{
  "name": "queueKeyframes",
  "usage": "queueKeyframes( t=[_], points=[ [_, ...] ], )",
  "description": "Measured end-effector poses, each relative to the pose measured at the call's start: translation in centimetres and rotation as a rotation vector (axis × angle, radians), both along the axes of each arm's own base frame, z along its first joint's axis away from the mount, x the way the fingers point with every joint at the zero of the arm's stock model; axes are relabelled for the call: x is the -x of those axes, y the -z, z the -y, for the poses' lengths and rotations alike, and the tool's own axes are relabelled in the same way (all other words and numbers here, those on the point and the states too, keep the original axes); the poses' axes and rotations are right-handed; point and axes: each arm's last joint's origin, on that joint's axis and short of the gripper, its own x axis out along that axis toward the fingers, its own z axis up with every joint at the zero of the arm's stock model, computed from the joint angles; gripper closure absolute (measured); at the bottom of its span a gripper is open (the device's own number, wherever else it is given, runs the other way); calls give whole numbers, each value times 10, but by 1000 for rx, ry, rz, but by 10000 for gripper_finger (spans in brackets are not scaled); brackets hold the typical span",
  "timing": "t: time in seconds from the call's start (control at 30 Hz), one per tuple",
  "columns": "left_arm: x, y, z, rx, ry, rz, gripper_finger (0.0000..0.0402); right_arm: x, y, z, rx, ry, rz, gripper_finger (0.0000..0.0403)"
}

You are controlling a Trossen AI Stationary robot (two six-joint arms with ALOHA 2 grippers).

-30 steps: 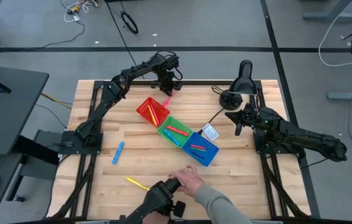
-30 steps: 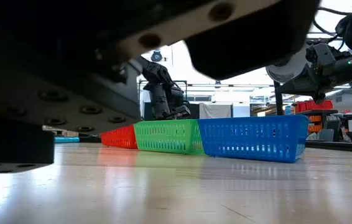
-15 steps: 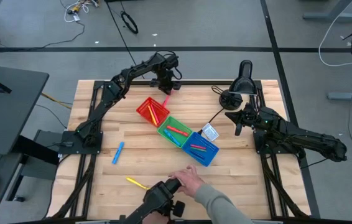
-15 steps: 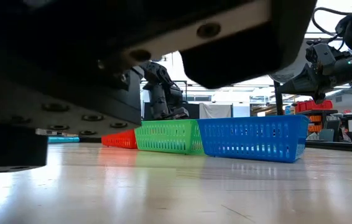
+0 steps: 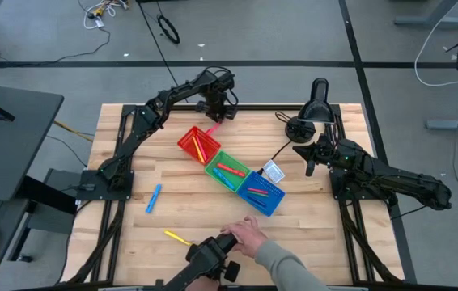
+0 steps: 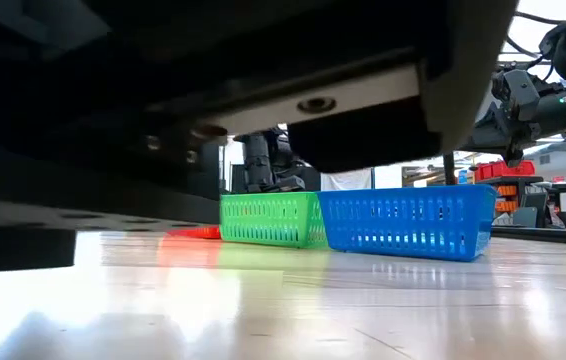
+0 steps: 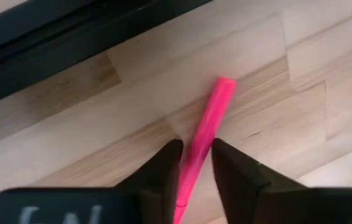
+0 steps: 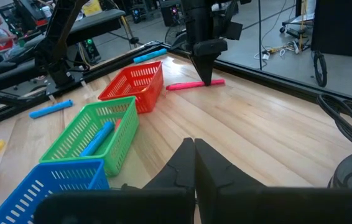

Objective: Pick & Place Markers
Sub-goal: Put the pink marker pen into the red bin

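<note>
At twelve o'clock on the wooden table (image 5: 310, 234), close to its far edge, the left gripper (image 5: 217, 115) stands tip-down over a pink marker (image 7: 202, 140) that lies flat on the boards; its two dark fingers (image 7: 163, 171) sit on either side of the marker's body with a slight gap, apart rather than pinched, so whether they touch the marker cannot be told; the right wrist view shows the same marker lying beside the red bin (image 8: 134, 84), near but apart from it. Toward three o'clock the right gripper (image 5: 311, 156) waits above the boards, fingers pressed together and holding nothing. Across the centre the red bin, green bin (image 5: 227, 171) and blue bin (image 5: 261, 192) run in a touching diagonal row, each with markers inside. At about eight o'clock a blue marker (image 5: 154, 198) lies on the bare wood; toward seven o'clock lies a yellow marker (image 5: 178, 238). At six o'clock a person's hand (image 5: 243, 234) rests on a dark camera mount (image 5: 206, 263).
</note>
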Motion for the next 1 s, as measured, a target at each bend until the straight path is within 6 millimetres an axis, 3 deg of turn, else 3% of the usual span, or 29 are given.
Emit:
queueKeyframes(
  t=[0.2,0.43,0.7,0.9,1.0],
  points=[
    [1,-1,0,-4,5,-1,382,0,0,0,0,0,0,403],
    [4,-14,-10,-48,-62,16,363,0,0,0,0,0,0,403],
    [11,-54,-14,-67,-189,102,399,0,0,0,0,0,0,403],
    [9,-74,-4,-49,-178,152,400,0,0,0,0,0,0,403],
    [6,-74,2,-41,-147,139,400,0,0,0,0,0,0,403]
  ],
)
